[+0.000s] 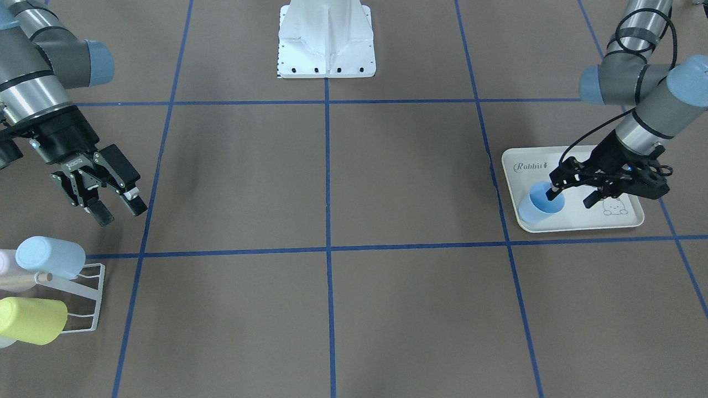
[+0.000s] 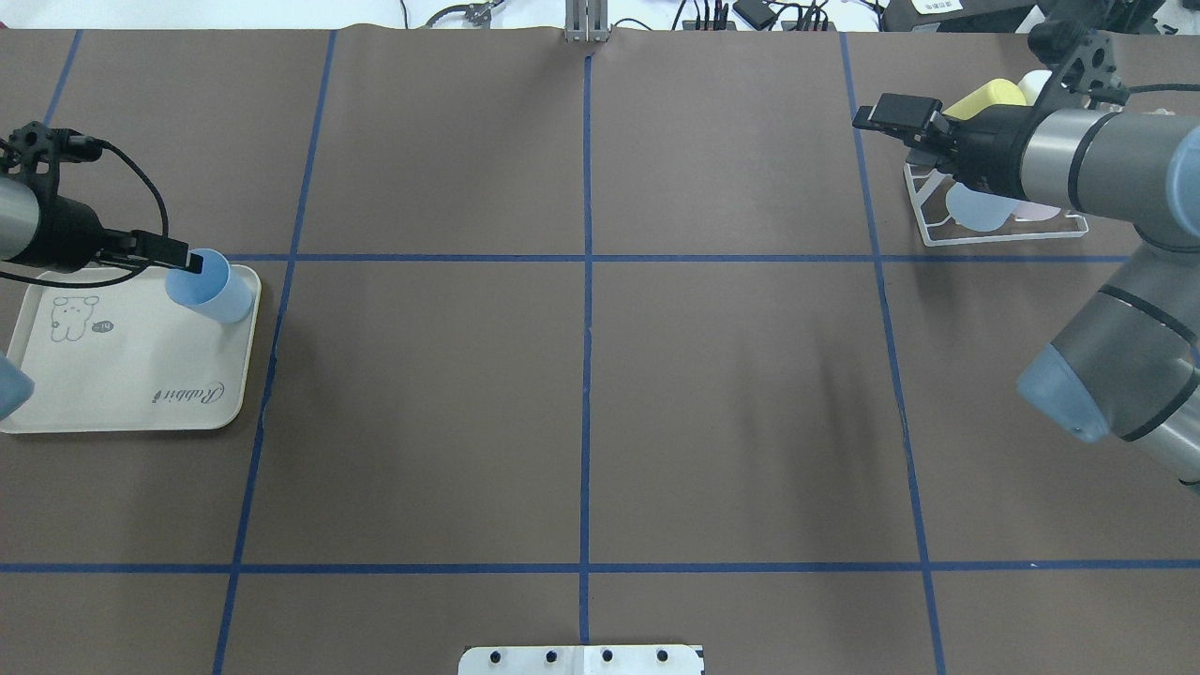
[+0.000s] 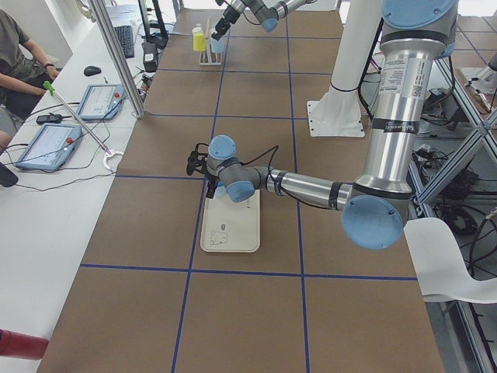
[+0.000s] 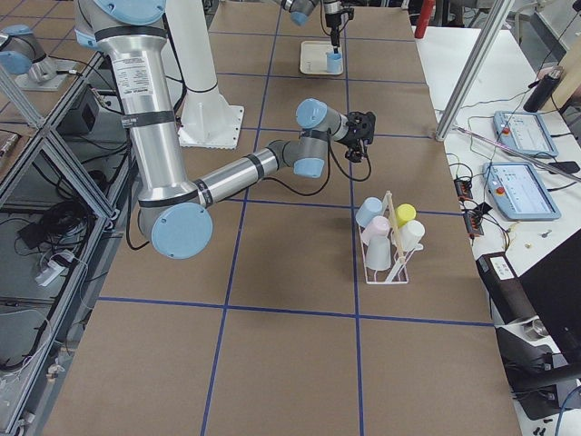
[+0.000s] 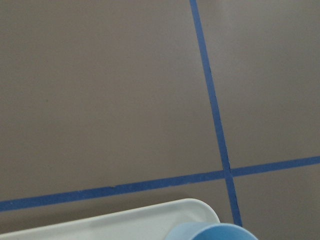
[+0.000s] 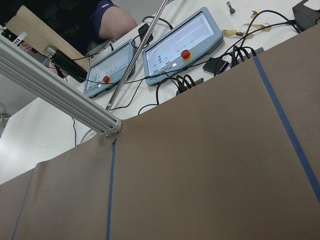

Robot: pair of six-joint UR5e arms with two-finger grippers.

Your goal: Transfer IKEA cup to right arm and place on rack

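The IKEA cup (image 1: 541, 204), pale blue, stands mouth up on the cream rabbit-print tray (image 1: 575, 222), close to one of the tray's corners, at the robot's left end of the table (image 1: 387, 182). The left claw (image 1: 571, 198) reaches over the tray with its fingers spread apart. One fingertip dips into the cup's mouth and the other sits outside the cup above the tray, so the cup's wall lies between them without being clamped. The left wrist view catches only a sliver of the cup's rim and the tray's rounded corner at its lower edge. Well apart, at the robot's right end of the table, the white wire rack (image 1: 88, 301) already carries several cups on their sides, among them a light-blue cup (image 1: 50, 257) and a yellow cup (image 1: 30, 320). The right claw (image 1: 119, 211) hangs in the air near the rack, its fingers wide apart and holding nothing. Its wrist camera looks across the bare table toward the operators' desk.
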